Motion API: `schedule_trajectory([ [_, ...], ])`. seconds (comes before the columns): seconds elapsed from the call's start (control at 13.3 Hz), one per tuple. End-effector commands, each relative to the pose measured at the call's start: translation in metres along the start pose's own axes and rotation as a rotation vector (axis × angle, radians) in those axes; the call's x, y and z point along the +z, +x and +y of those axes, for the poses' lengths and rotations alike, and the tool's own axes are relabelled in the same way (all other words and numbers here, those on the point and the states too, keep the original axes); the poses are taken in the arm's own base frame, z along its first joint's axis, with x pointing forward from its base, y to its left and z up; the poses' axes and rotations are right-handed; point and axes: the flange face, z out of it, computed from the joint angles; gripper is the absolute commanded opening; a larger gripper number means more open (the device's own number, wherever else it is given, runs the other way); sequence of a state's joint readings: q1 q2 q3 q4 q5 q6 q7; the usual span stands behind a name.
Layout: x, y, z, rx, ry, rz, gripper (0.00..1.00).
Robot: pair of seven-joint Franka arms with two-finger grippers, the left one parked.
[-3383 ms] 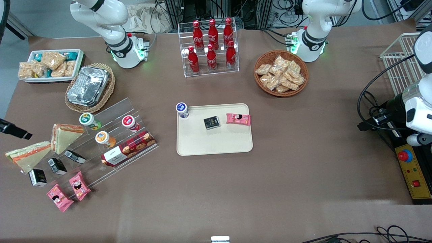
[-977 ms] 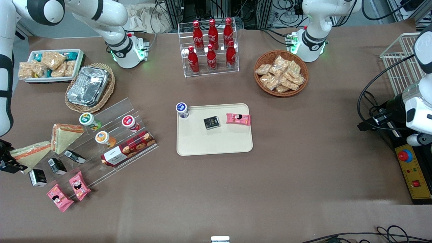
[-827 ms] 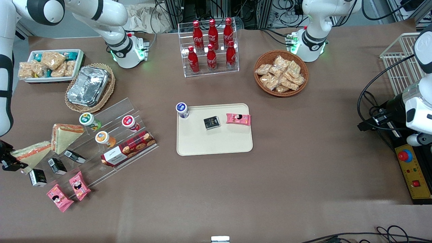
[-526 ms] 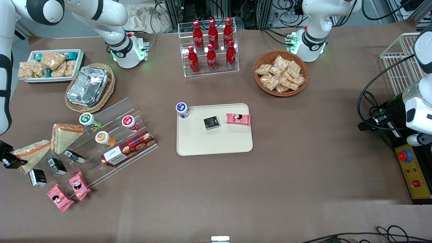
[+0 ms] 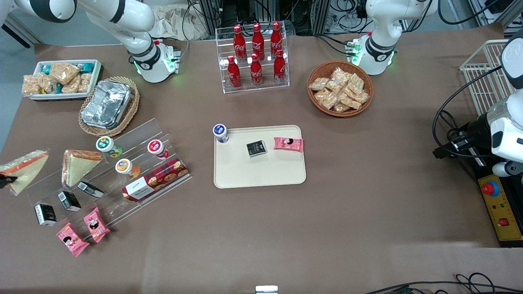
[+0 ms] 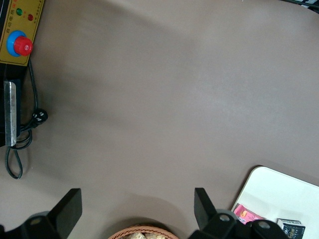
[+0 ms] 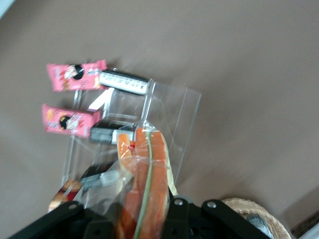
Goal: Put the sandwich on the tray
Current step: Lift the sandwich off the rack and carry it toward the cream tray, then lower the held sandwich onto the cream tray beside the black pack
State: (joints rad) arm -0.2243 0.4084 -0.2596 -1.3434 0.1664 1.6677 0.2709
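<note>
Brown tabletop: we note the gripper (image 7: 149, 219) clamped on the sandwich (image 5: 23, 169), raised at the working arm's end, well apart from the tray (image 5: 261, 173) mid-table.

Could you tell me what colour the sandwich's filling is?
Bright orange with a thin green line, clearest in the right wrist view: sandwich, held by the gripper.

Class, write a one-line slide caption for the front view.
End effector holds the sandwich above the table's working-arm end; the tray awaits mid-table.

Two wrapped sandwiches (image 5: 24, 169), six red cola bottles (image 5: 256, 53) and four lidded cups (image 5: 124, 167). Three pink snack packets (image 5: 96, 224) and four small black boxes (image 5: 68, 200), all counted on the tray (image 5: 261, 173) and at the clear rack
</note>
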Motion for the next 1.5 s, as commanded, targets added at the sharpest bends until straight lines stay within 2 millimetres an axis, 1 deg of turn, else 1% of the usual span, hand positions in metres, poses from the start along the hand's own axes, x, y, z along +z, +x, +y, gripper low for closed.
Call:
schedule_trajectory([
  [0.0, -0.038, -0.036, -0.030, -0.020, 0.027, -0.024, 0.00],
  [0.08, -0.046, -0.049, -0.043, 0.008, 0.026, -0.035, 0.00],
  [0.15, -0.050, -0.067, -0.066, 0.038, 0.022, -0.050, 0.00],
  [0.3, -0.055, -0.108, -0.123, 0.117, 0.010, -0.060, 0.00],
  [0.53, -0.050, -0.177, -0.209, 0.240, -0.012, -0.061, 0.00],
  [0.68, -0.038, -0.235, -0.266, 0.315, -0.032, -0.055, 0.00],
  [0.75, -0.030, -0.261, -0.293, 0.360, -0.029, -0.044, 0.00],
  [0.9, -0.009, -0.307, -0.340, 0.430, -0.004, -0.023, 0.00],
  [0.98, 0.005, -0.333, -0.361, 0.462, -0.008, -0.019, 0.00],
  [1.13, 0.039, -0.380, -0.396, 0.511, -0.010, -0.006, 0.00],
  [1.28, 0.079, -0.421, -0.424, 0.559, 0.005, 0.011, 0.00],
  [1.35, 0.099, -0.437, -0.435, 0.577, 0.006, 0.018, 0.00],
  [1.43, 0.115, -0.448, -0.444, 0.593, 0.008, 0.023, 0.00],
])
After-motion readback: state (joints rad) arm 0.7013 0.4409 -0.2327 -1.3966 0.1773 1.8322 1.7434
